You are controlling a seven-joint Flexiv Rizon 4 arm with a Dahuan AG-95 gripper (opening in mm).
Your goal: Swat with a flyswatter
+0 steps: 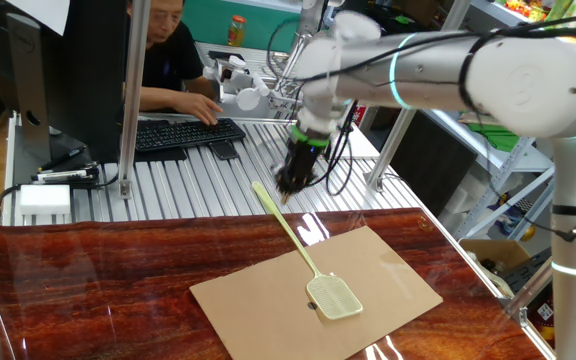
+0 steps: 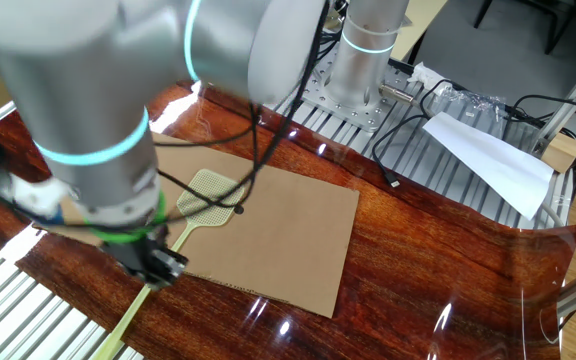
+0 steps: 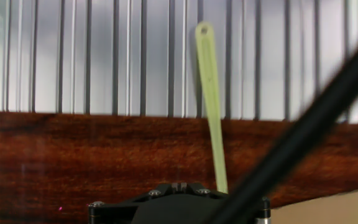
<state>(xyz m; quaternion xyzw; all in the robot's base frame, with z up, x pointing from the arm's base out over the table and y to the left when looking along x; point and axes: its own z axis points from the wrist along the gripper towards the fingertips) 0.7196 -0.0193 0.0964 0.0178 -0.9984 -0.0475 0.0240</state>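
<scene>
While the flyswatter (image 1: 309,262) is lying flat, its mesh head on the brown cardboard sheet (image 1: 388,275) and its thin handle running back across the dark wood tabletop (image 1: 88,280) onto the ribbed metal surface (image 1: 168,185), the gripper (image 1: 290,186) is poised over the handle's far part, pointing straight down. In the hand view the handle is seen running up the picture from just beyond the gripper body, its holed end resting on the metal ribs. The jaws are drawn fully together; the handle is not pinched between them, since the fingertips are well above it.

The step in hand is judged to be the grasp of the handle, with no swat yet made. A firm hold on the thin, flexible handle would be called for next, then a lift and a downward stroke onto the cardboard.

A black cable (image 3: 303,130) is slung close by the gripper and might snag. Farther back, a keyboard (image 1: 183,132) and a seated person (image 1: 168,60) are found behind the table, well apart from the swatter.
</scene>
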